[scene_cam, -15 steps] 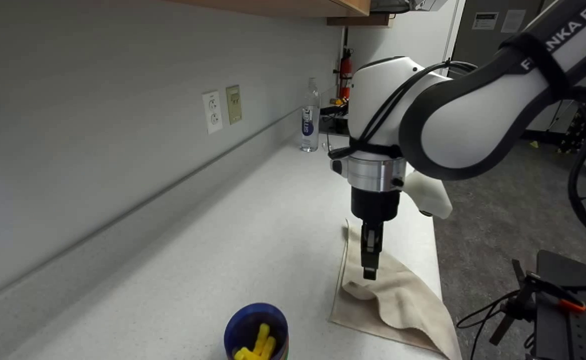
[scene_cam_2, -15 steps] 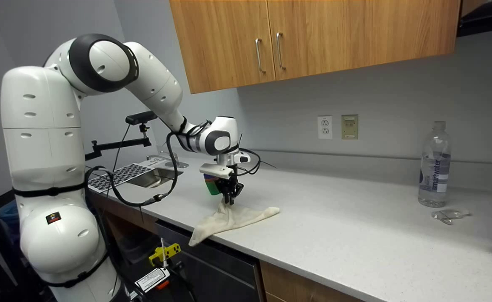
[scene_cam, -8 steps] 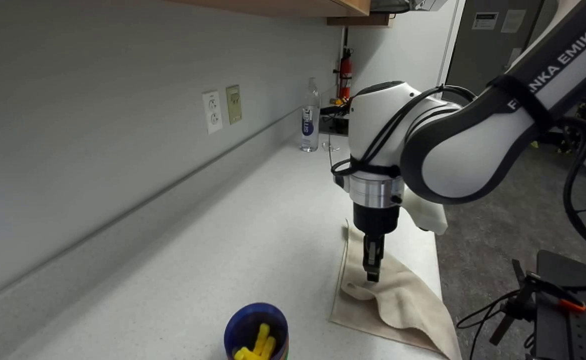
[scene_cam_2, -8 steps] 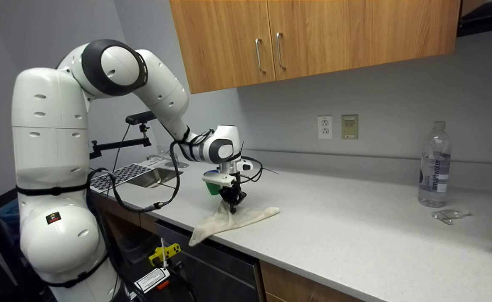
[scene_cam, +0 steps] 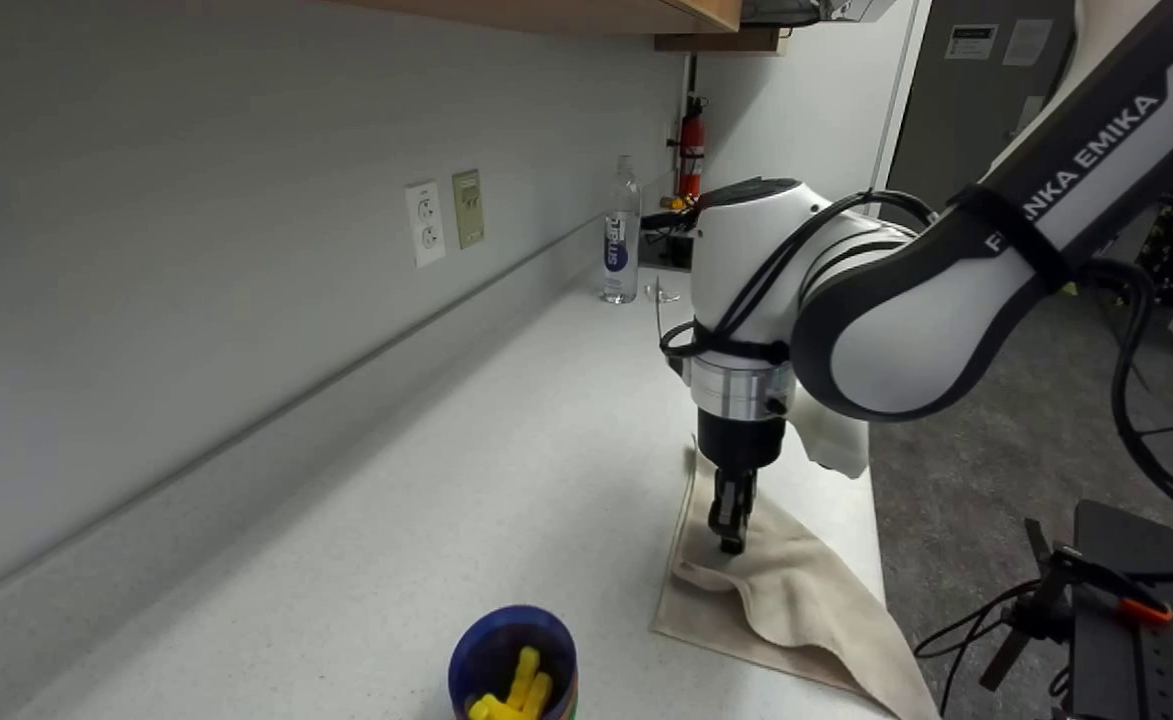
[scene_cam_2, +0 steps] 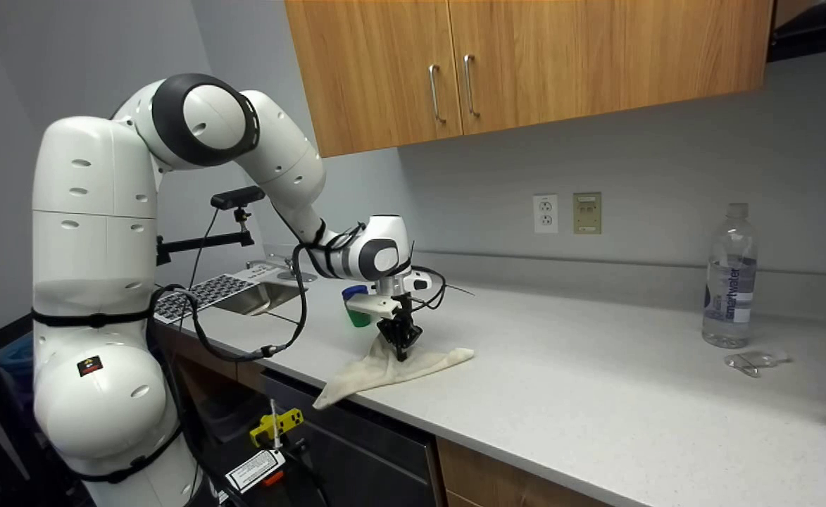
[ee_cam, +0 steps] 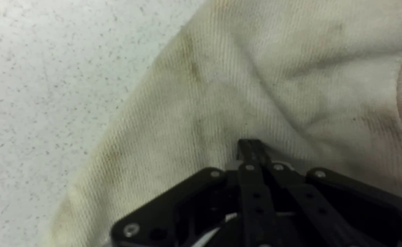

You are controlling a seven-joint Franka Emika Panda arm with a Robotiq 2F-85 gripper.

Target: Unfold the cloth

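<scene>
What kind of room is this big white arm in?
Probably a kitchenette, perhaps in an office or lab: a metal sink set into a long counter, wooden cabinets above.

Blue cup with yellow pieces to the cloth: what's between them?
Just a bare strip of white countertop; an exterior view shows it between the blue cup and the beige cloth.

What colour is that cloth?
Pale beige with brownish smudges; the cloth shows best in the wrist view.
</scene>
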